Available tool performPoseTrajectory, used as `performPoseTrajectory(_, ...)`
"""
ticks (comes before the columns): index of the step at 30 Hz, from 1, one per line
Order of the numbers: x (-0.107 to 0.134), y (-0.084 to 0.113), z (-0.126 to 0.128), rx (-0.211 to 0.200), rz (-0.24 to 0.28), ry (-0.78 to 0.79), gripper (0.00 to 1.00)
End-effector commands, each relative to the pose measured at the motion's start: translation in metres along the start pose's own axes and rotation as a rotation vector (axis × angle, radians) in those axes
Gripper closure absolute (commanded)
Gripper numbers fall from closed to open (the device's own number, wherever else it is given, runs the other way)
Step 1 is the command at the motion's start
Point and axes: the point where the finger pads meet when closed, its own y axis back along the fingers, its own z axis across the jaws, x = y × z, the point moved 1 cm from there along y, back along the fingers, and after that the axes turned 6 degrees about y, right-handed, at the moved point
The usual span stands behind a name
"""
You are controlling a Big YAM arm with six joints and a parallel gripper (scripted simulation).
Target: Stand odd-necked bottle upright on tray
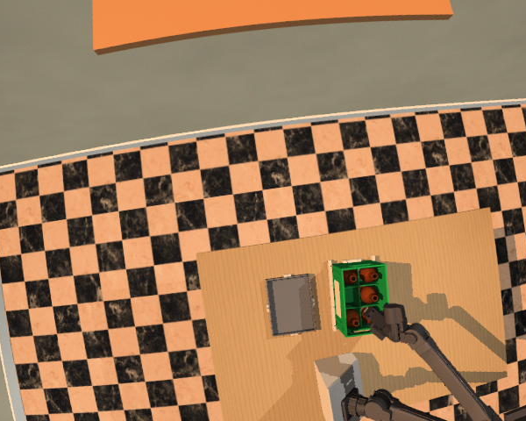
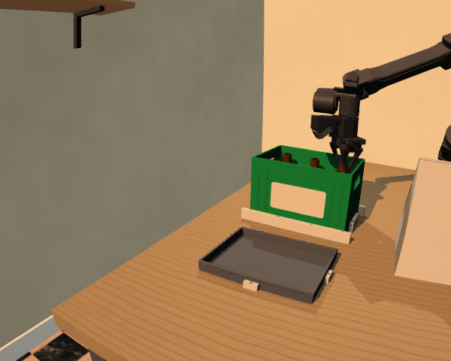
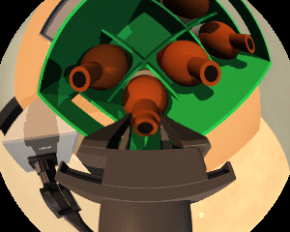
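Hand [image 1: 368, 317] [image 2: 343, 170] [image 3: 145, 117] shut on 1 btl [image 1: 366, 314] [image 2: 340, 168] [image 3: 145, 99].

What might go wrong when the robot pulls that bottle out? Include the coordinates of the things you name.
The gripper [image 1: 367, 312] [image 2: 344, 170] [image 3: 145, 117] is shut on a bottle's neck [image 3: 145, 116], so a few things might happen:
The bottle could slip or swing, since only its neck is held.
It could catch on the dividers of the green crate [image 1: 337, 294] [image 2: 307, 171] [image 3: 44, 79], and the crate stands loose, so it might lift or shift.
It might be the wrong bottle, because I can't tell which neck is different.

Grey-green wall [image 2: 140, 116] beside cream wall [image 2: 354, 23] — checkered floor [image 1: 131, 222] — wooden table [image 1: 444, 253] [image 2: 159, 303].
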Motion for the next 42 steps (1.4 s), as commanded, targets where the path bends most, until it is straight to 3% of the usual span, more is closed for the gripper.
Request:
performPoseTrajectory(1, 0.001, -0.007, -0.002, -0.012, 0.015, 0.000, 1.00)
performPoseTrajectory(9, 0.002, -0.004, -0.003, -0.016, 0.019, -0.005, 1.00)
performPoseTrajectory(15, -0.008, 0.009, -0.008, 0.008, -0.005, 0.000, 1.00)
performPoseTrajectory(24, -0.004, 0.023, -0.015, 0.025, -0.022, -0.025, 1.00)
performPoseTrajectory(42, -0.002, 0.042, -0.014, 0.024, -0.024, -0.026, 1.00)
